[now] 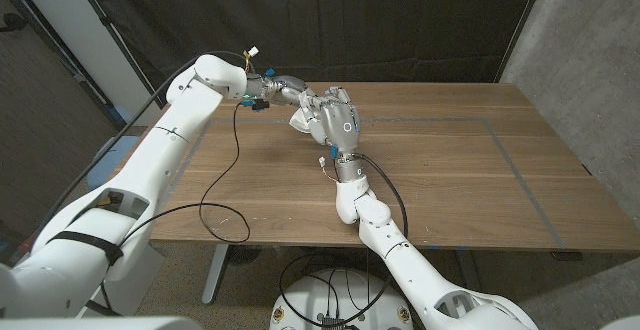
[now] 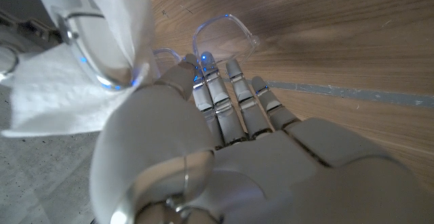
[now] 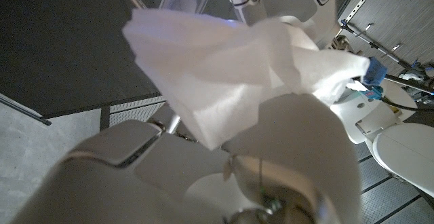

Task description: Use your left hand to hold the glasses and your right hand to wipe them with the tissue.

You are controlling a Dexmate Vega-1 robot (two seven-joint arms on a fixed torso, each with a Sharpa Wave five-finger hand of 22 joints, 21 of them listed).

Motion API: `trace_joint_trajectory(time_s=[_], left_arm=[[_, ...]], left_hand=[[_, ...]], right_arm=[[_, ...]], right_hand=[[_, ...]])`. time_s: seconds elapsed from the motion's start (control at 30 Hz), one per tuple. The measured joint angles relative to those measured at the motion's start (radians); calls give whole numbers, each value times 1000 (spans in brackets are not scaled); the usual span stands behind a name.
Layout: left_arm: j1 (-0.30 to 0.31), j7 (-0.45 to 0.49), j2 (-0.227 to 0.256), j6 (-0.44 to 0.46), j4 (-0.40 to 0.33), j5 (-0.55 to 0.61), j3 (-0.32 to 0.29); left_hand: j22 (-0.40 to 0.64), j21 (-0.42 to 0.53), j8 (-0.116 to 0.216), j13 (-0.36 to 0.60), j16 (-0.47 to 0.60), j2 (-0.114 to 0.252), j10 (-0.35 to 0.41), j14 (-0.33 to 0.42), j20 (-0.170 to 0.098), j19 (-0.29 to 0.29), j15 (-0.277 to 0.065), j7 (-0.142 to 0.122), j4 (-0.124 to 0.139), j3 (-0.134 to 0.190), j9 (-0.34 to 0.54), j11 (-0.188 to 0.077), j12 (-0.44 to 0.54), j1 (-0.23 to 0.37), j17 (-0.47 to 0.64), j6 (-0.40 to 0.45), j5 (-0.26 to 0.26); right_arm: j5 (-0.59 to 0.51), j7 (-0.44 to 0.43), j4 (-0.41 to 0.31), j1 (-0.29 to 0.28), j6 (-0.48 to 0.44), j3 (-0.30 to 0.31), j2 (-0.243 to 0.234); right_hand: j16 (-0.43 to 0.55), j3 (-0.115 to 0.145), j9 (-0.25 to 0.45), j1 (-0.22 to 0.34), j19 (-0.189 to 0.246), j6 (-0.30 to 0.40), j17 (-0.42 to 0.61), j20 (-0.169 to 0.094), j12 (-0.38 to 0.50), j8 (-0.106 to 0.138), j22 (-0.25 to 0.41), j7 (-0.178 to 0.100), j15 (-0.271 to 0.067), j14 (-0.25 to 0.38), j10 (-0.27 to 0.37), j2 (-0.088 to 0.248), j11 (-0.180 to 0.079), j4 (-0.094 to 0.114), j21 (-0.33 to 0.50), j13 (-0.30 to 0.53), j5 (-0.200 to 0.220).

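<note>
Left hand grips the glasses as right hand pinches tissue; hard rubbing could dislodge the frame.

Tissue seemingly over glasses

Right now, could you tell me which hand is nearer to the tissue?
The right hand: it holds the tissue and presses it on the glasses. The left hand is just beside it, gripping the glasses.
</note>
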Motion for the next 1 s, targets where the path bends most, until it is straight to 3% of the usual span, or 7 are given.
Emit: trace_joint_trajectory(time_s=[0.03, 0.53, 1.0], left_arm=[[0, 3, -1, -3, 0, -4, 0], [13, 6, 9, 0, -17, -11, 1], [34, 6, 25, 8, -54, -9, 1]], left_hand=[[0, 0, 0, 0, 0, 0, 0, 0, 0, 0, 0, 0, 0, 0, 0, 0, 0, 0, 0, 0, 2], [0, 4, 0, 5, 4, 0, 0, 0, 0, 0, 0, 0, 1, 1, 0, 0, 2, 0, 5, 0, 4], [3, 12, 0, 5, 4, 0, 0, 0, 6, -6, 0, 0, 4, 4, 0, 0, 2, -1, 5, 0, 4]], right_arm=[[-1, 1, -10, -8, 8, 0, 1], [-6, 3, -56, -25, 5, 2, -9], [-8, 2, -96, -46, -26, 26, -9]], right_hand=[[0, -3, -3, 0, -4, 10, 0, -4, 0, -6, 0, -10, 0, 0, 0, 0, 0, 3, 1, 0, 0], [0, -15, -3, 0, -15, 25, 0, -3, -8, -23, 0, -25, 7, -7, 6, 0, -7, 4, 27, 0, 0], [0, -26, -5, 8, -20, 25, 0, -2, -15, -46, 0, -25, 7, -7, 6, 8, -6, 4, 49, 9, 0]])
